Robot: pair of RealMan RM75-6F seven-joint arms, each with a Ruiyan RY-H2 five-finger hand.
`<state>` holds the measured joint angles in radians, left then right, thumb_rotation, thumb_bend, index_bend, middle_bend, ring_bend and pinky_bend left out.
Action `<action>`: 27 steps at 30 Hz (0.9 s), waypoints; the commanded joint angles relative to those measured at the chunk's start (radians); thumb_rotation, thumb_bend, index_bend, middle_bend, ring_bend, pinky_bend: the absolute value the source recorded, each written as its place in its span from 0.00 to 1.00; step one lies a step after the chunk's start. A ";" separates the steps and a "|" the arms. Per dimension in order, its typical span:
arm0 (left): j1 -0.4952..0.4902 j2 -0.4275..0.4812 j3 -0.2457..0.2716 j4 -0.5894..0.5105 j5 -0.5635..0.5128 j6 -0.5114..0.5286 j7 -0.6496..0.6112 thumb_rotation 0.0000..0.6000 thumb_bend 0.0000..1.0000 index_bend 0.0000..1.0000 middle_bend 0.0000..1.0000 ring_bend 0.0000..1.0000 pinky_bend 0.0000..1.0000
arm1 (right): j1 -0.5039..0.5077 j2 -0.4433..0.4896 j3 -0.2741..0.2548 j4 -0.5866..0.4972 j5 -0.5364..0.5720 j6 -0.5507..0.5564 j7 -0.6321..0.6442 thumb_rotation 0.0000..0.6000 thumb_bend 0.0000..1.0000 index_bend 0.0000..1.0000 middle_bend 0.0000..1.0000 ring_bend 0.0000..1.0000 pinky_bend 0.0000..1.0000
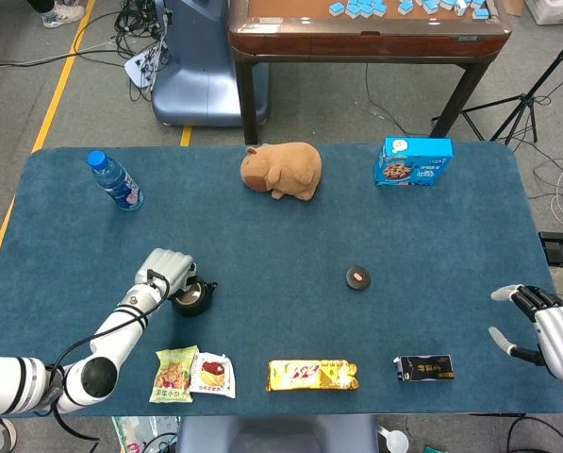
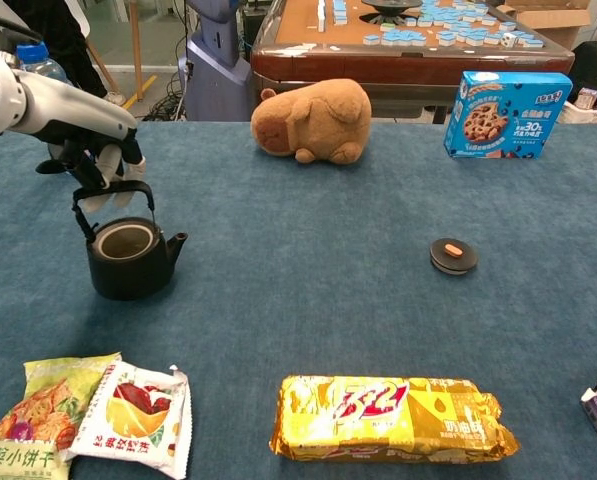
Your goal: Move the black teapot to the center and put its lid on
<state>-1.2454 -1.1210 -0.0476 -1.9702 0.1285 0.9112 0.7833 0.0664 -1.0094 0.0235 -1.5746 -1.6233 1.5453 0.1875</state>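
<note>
The black teapot point(image 2: 130, 262) has no lid on and hangs by its hoop handle from my left hand point(image 2: 100, 160), which grips the handle from above. In the head view the teapot point(image 1: 192, 297) shows left of the table's middle, partly hidden under my left hand point(image 1: 166, 272). Its lid point(image 2: 453, 255), a flat black disc with an orange knob, lies on the cloth to the right; the lid point(image 1: 358, 277) is well apart from the pot. My right hand point(image 1: 543, 323) hovers at the table's right front edge, fingers apart, holding nothing.
A plush capybara point(image 1: 283, 170), a blue snack box point(image 1: 412, 160) and a water bottle point(image 1: 116, 181) stand along the back. Snack packets point(image 2: 93, 410), a yellow biscuit pack point(image 2: 390, 418) and a dark packet point(image 1: 424, 368) lie along the front edge of the blue table point(image 1: 262, 236).
</note>
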 commanded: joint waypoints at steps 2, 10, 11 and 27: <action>-0.018 0.004 -0.016 0.011 -0.013 -0.023 -0.020 1.00 0.98 0.57 0.76 0.50 0.74 | -0.001 0.002 0.000 0.002 0.000 0.003 0.007 1.00 0.26 0.37 0.37 0.32 0.43; -0.056 0.001 -0.032 0.058 -0.047 -0.081 -0.057 1.00 0.98 0.58 0.76 0.50 0.74 | 0.001 0.004 0.001 0.006 0.003 -0.002 0.016 1.00 0.26 0.37 0.37 0.32 0.43; -0.062 -0.001 -0.034 0.066 -0.050 -0.090 -0.062 1.00 0.98 0.58 0.76 0.50 0.74 | 0.002 0.004 0.002 0.007 0.004 -0.003 0.018 1.00 0.26 0.37 0.37 0.32 0.43; -0.144 -0.094 -0.041 0.226 -0.081 -0.175 -0.127 1.00 0.99 0.57 0.77 0.50 0.74 | 0.010 0.009 0.008 0.017 0.027 -0.026 0.045 1.00 0.26 0.37 0.37 0.32 0.43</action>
<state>-1.3801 -1.2007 -0.0876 -1.7610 0.0525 0.7455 0.6659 0.0764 -1.0010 0.0315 -1.5578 -1.5968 1.5195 0.2320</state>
